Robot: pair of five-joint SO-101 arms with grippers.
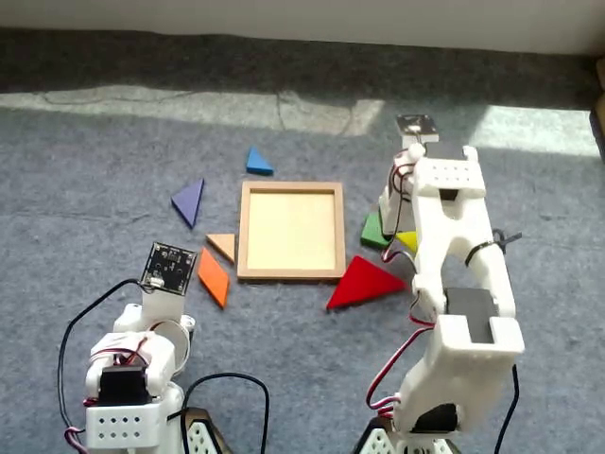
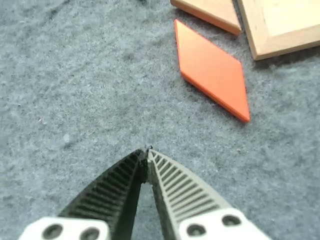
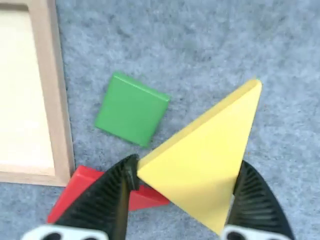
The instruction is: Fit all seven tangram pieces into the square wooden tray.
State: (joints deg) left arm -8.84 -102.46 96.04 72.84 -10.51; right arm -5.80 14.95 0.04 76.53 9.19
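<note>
The square wooden tray (image 1: 243, 230) lies in the middle of the grey carpet with nothing in it. My right gripper (image 3: 187, 170) is shut on the yellow triangle (image 3: 205, 160), held tilted above the carpet just right of the tray. The green square (image 3: 131, 108) lies beside the tray's right rim (image 3: 52, 100), and the red triangle (image 3: 82, 192) lies partly under the yellow one. My left gripper (image 2: 146, 152) is shut on nothing above bare carpet, short of the orange parallelogram (image 2: 212, 70) and the tan triangle (image 2: 207, 12) by the tray's left corner (image 2: 270, 35).
A blue triangle (image 1: 257, 162) lies beyond the tray's far left corner, and a purple triangle (image 1: 189, 200) lies further left. The right arm (image 1: 458, 246) stretches over the carpet right of the tray. A band of sunlight crosses the far carpet.
</note>
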